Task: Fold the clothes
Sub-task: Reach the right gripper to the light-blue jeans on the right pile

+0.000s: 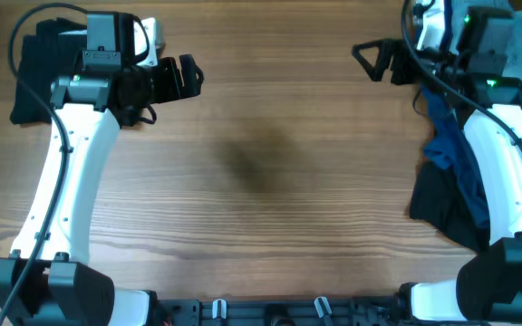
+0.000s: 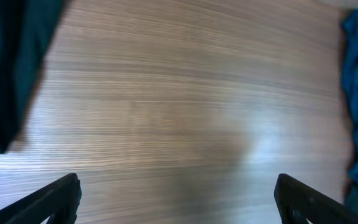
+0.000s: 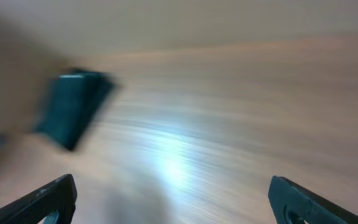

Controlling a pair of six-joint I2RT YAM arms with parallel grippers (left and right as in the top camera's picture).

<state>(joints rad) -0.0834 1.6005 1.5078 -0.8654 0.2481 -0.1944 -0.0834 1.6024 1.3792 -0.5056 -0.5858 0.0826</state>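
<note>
We log left gripper and right gripper both spread, empty, above the table; clothes heaped at right edge, dark pile far left, look soft, light, floppy, so we'd pinch a hem.

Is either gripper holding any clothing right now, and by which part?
Nothing is held. The left gripper and right gripper are both open over the table.

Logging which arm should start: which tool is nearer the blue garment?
Right. The right tool is just up-left of the blue garment in the overhead view; the left tool is far off on the opposite side.
</note>
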